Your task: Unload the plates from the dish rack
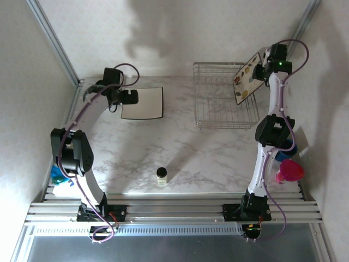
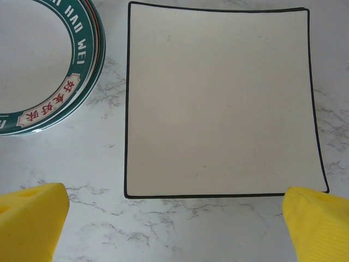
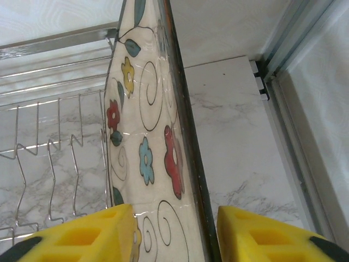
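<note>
1. the one in play is the flowered square plate [image 3: 147, 136]. it's standing on edge at the right side of the dish rack [image 1: 218, 103], tilted rather than dead upright.
2. the right jaws straddle its edge, with one yellow pad [image 3: 82, 234] on the painted face and the other round the back. they're in close, but i can't tell if they're actually clamping it or just about to.
3. handling-wise i'd guess glazed ceramic: stiff, fairly heavy for a two-finger pinch, slick, and likely to chip if it knocks the wires.
4. the best hold looks like mid-edge, with the pads well down onto the flat faces. out near a corner i'd expect it to swing once it's off the rack.
5. i'd lift it clear of the dividers before turning it.
6. the left jaws are spread wide with nothing in them. they hang over the plain square plate [image 2: 218, 98], which lies flat on the surface [image 2: 103, 180] just beside the green-rimmed round plates [image 2: 32, 54]. that's the drop zone, i reckon.
</note>
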